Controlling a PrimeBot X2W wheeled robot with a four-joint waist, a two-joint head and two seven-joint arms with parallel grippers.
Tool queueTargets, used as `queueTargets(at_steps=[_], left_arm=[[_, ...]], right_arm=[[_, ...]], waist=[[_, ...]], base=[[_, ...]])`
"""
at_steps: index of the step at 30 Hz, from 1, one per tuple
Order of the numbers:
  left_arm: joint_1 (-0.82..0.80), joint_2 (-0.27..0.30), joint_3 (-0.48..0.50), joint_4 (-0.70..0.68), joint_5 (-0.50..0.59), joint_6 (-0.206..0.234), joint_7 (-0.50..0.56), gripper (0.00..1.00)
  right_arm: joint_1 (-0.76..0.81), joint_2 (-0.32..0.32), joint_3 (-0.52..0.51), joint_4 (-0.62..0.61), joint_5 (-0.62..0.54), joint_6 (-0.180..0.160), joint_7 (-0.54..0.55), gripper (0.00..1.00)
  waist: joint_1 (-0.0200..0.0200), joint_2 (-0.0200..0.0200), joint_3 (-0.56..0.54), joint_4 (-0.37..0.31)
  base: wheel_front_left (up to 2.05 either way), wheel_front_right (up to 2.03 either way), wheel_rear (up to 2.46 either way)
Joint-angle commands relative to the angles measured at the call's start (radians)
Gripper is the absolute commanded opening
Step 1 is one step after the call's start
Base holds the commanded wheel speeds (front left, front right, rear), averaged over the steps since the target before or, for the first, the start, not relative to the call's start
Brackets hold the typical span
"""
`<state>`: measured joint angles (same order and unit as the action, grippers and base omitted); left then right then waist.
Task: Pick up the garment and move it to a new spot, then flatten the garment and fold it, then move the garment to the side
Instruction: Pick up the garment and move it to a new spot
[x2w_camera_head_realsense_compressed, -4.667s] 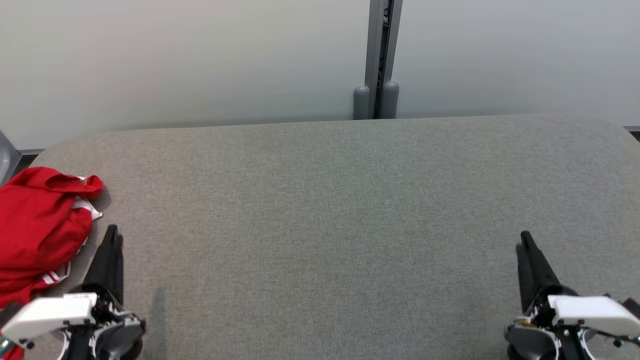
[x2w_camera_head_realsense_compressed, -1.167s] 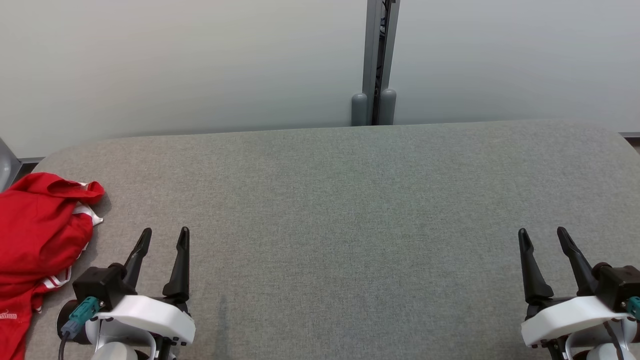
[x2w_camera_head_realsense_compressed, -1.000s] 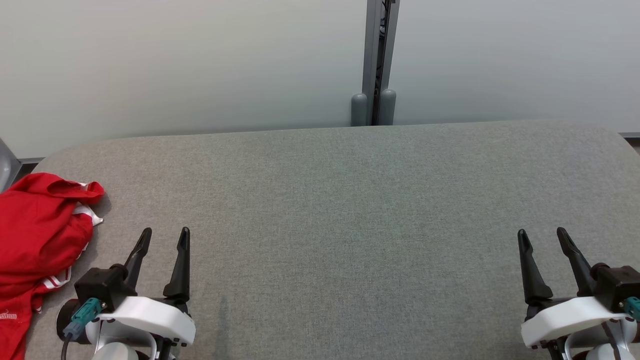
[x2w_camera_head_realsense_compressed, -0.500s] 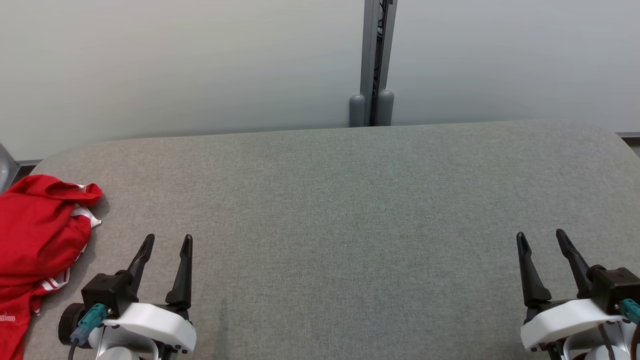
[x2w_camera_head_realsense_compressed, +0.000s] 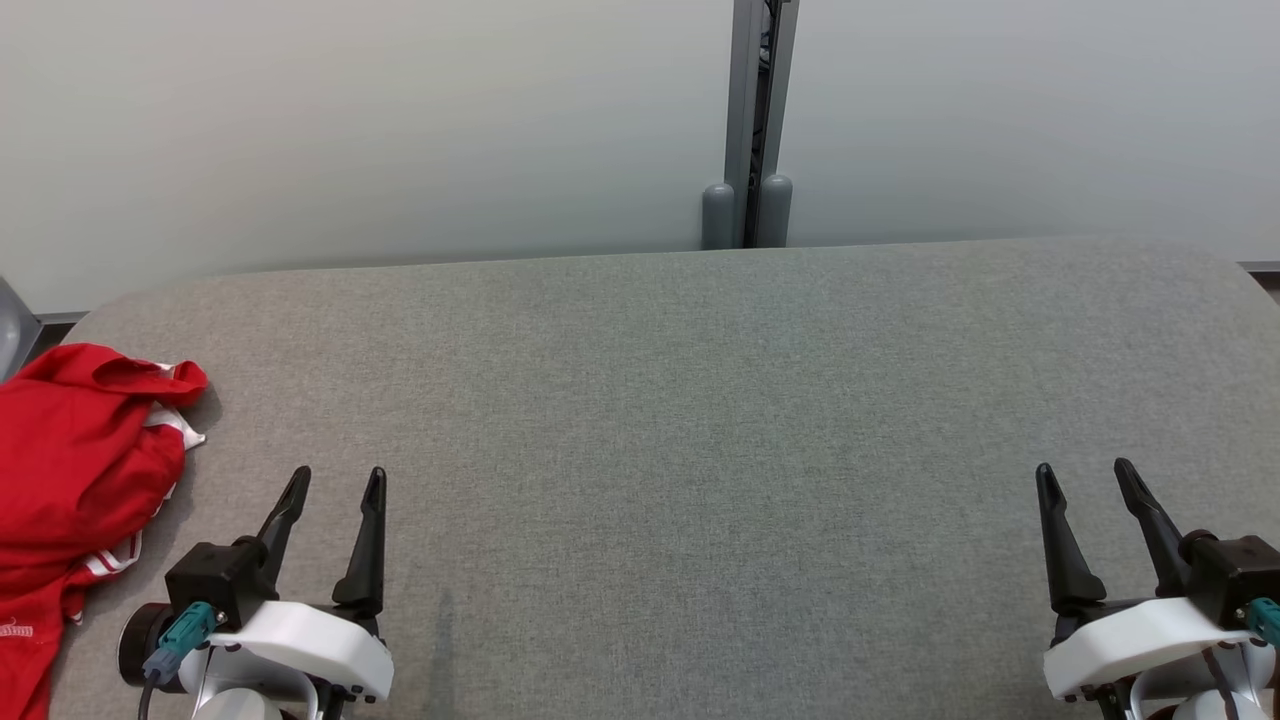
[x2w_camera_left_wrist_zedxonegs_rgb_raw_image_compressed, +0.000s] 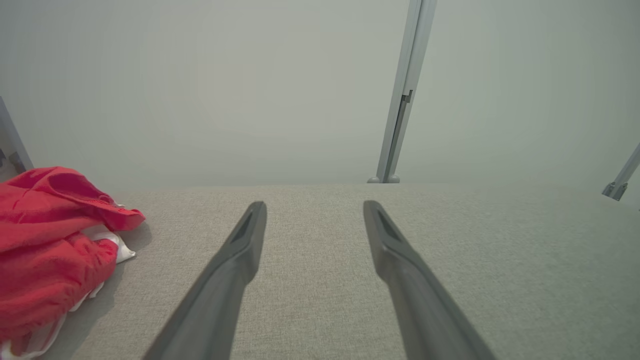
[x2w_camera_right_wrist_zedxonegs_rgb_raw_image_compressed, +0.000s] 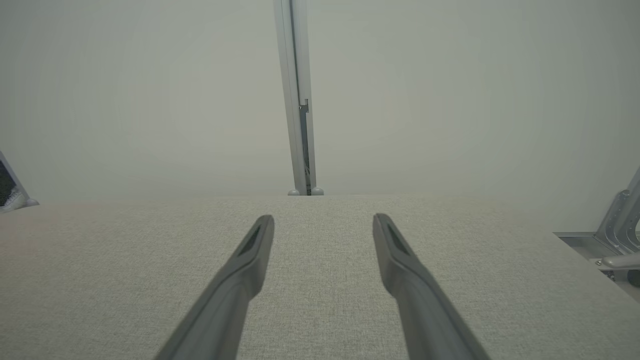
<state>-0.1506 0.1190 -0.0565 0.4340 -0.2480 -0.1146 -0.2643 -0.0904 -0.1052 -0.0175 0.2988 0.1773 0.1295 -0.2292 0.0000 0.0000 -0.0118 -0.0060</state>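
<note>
- Head view, nearest the robot: two grippers, one at each lower corner, each with two long dark fingers pointing away across the table.
- The left gripper (x2w_camera_head_realsense_compressed: 338, 474) has its fingers spread wide with nothing between them. The left wrist view shows bare grey cloth in the gap.
- The right gripper (x2w_camera_head_realsense_compressed: 1083, 468) is spread just as wide and is also empty. The right wrist view shows only table cloth between its fingers.
- One garment (x2w_camera_head_realsense_compressed: 80, 450), red with white trim, lies crumpled at the table's left end, near the left gripper's outer side but apart from it. It runs partly out of the picture.
- One table (x2w_camera_head_realsense_compressed: 700, 380), covered in grey fabric, has rounded far corners.
- Farthest back are two pale wall panels and one grey post (x2w_camera_head_realsense_compressed: 752, 100) between them, with two rounded grey caps at its foot.
</note>
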Motion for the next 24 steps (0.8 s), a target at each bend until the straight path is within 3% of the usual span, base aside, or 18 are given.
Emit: queueTargets(at_steps=[1,12,24], left_arm=[[-0.016,0.007,0.001,0.003,-0.005,0.000,-0.002,1.00],[-0.028,0.018,0.006,0.001,-0.011,0.009,-0.002,1.00],[-0.044,0.021,0.060,-0.019,-0.047,0.029,-0.002,1.00]], right_arm=[[-0.001,-0.009,0.000,-0.001,0.004,0.002,-0.006,1.00],[-0.014,-0.010,0.001,-0.012,0.021,0.002,-0.009,1.00],[-0.053,-0.019,0.070,-0.025,0.049,0.002,0.002,1.00]], waist=[[0.0000,0.0000,0.001,0.005],[0.0000,0.0000,0.010,0.080],[0.0000,0.0000,0.039,0.262]], base=[[0.00,0.00,0.00],[0.00,0.00,0.00],[0.00,0.00,0.00]])
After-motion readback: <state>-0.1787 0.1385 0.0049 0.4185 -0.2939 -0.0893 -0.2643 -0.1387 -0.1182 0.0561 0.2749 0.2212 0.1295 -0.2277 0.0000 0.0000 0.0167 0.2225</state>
